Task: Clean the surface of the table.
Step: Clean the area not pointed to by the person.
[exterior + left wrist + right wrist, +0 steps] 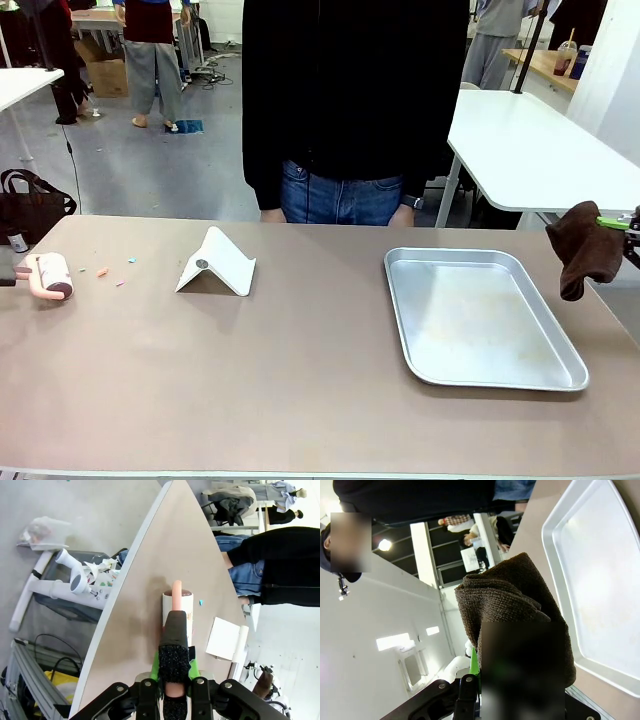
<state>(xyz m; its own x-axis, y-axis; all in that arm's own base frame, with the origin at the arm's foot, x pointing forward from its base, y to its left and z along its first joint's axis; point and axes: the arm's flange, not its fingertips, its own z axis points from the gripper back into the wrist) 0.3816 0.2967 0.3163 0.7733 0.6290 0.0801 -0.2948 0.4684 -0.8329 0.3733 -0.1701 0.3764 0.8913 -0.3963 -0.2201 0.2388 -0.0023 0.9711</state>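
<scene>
The brownish-tan table (300, 380) carries a few small coloured scraps (102, 270) near its left end. My left gripper (6, 272) is shut on the dark handle of a lint roller (55, 276), which rests on the table beside the scraps. In the left wrist view the gripper (174, 666) clamps the handle, with the roller (177, 607) ahead of it. My right gripper (626, 226) is shut on a dark brown cloth (583, 248) that hangs above the table's right edge. In the right wrist view the cloth (505, 605) covers the fingers.
A shiny silver tray (405, 300) lies right of centre, also seen as the tray (555, 555) from the right wrist. A white folded stand (217, 265) sits left of centre. A person in a black top (350, 90) stands at the far edge.
</scene>
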